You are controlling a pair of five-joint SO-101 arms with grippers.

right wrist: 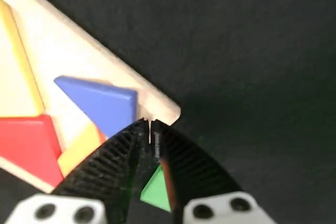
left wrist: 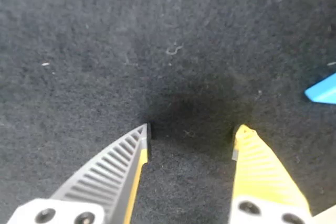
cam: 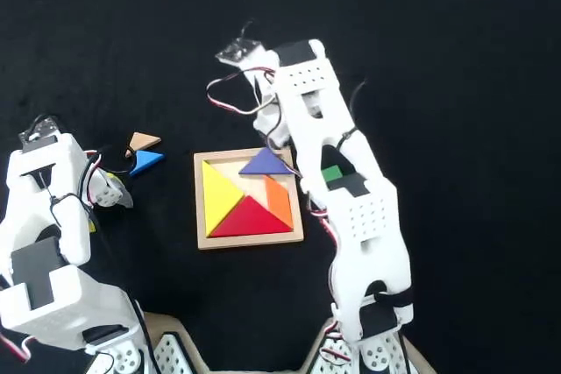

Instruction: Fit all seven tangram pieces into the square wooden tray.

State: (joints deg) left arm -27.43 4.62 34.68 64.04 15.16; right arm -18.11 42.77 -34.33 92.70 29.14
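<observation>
At the tray's far corner on the right arm's side, the right pincer [right wrist: 149,127] hangs with its black jaws pinched together on nothing, and a small green square lies on the cloth outside the tray. The square wooden tray [cam: 252,239] already holds a yellow triangle [cam: 216,194], a red triangle [cam: 252,217], an orange piece [cam: 279,201] and a dark blue triangle [cam: 265,163]. A tan triangle [cam: 145,140] and a light blue triangle [cam: 145,162] lie close together on the black bench [cam: 456,129], off the tray's left side. The left pincer [left wrist: 194,132] stands open over bare cloth, gripping nothing. The step in hand looks like adjusting the dark blue triangle in the tray, and bare wood shows between the yellow and dark blue pieces, though which gap suits it cannot be told. Doing this well probably means turning the piece until its edges run parallel to its neighbours and leaving it flat. The tips should be kept off the rim and the other pieces. The jaws should move away only once the piece sits below the rim.
</observation>
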